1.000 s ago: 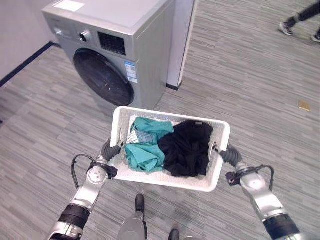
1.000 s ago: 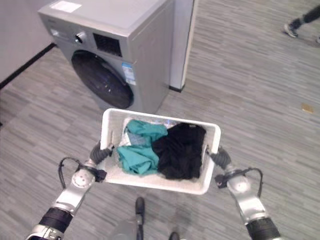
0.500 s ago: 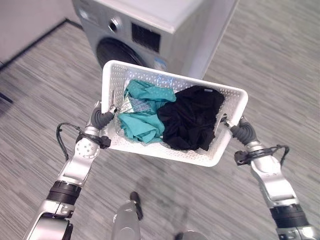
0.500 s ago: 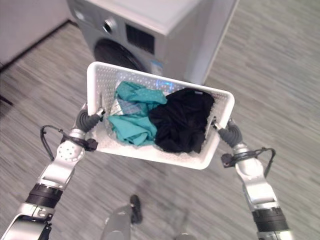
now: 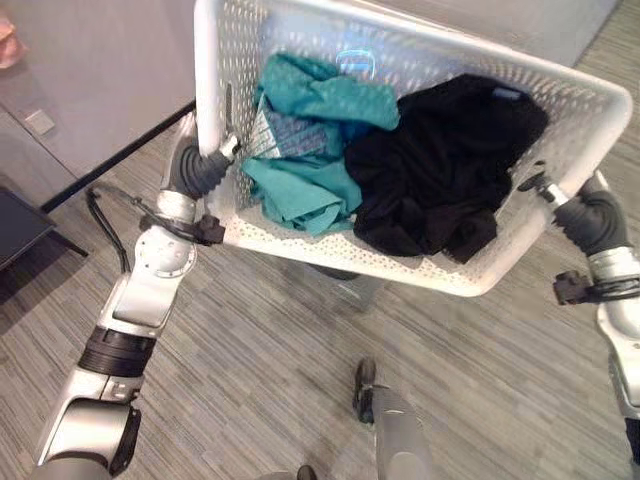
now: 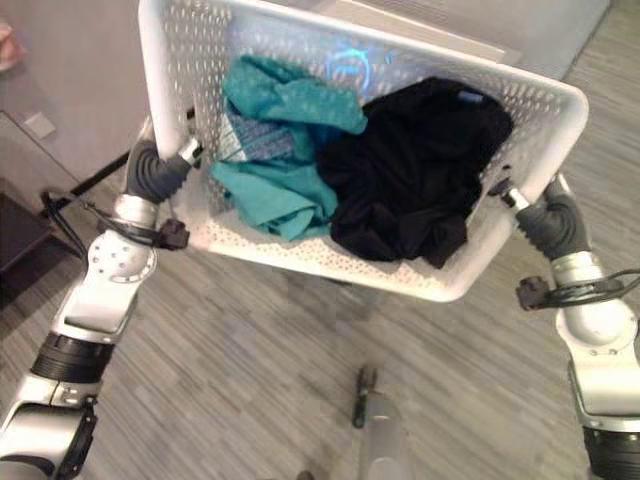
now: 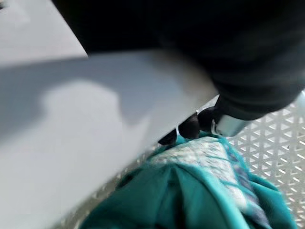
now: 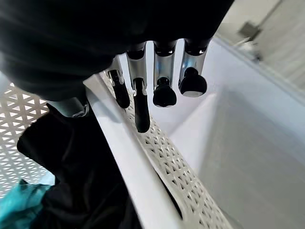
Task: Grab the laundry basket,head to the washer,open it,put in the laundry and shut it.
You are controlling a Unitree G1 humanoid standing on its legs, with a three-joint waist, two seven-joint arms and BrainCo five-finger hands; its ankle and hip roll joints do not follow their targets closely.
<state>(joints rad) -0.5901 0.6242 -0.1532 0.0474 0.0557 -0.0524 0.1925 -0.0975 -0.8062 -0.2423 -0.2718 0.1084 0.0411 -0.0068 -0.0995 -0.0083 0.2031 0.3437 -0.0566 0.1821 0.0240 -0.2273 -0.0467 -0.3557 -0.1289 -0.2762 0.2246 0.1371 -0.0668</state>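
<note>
The white perforated laundry basket is held up high between both hands, tipped toward me. Inside lie teal clothes on the left and a black garment on the right. My left hand has dark fingertips curled over the left rim. At the other end, my right hand pinches the rim, fingers outside the wall and thumb inside. The grey washer is mostly hidden behind the basket.
A grey wall with dark skirting and a wall socket runs along the left. A dark piece of furniture stands at the left edge. Grey wood-look floor lies below the basket.
The basket has risen and come much closer to my head, now covering the washer's door. The whole view has shifted as I moved up to the washer. Both hands keep their hold.
</note>
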